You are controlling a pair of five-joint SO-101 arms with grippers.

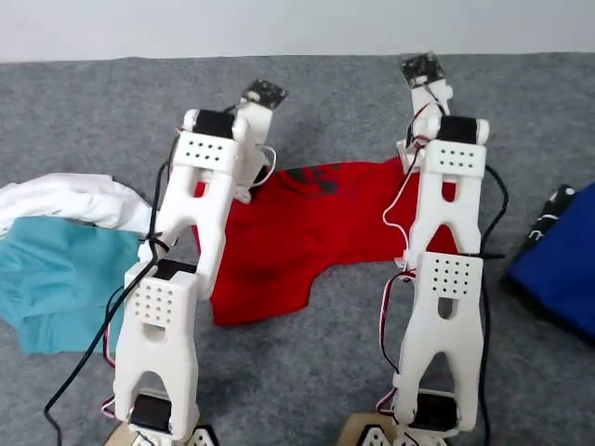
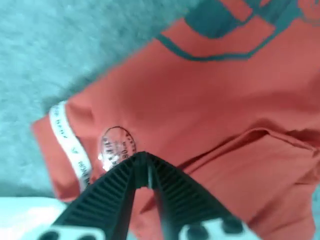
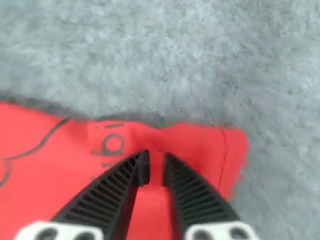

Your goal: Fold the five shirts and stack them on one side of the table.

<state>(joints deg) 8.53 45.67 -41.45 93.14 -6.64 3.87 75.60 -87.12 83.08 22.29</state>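
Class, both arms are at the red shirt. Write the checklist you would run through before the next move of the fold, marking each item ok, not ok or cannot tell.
1. Left claw shut on the red shirt by its collar label: ok.
2. Right claw shut on the shirt's edge near a corner: ok.
3. Shirt lying smooth: not ok, it is creased and its outline is uneven.
4. Number of layers each claw holds: cannot tell.
5. Bare table in front of the shirt: ok.
6. Teal shirt, white shirt and blue shirt apart from the red one: ok.
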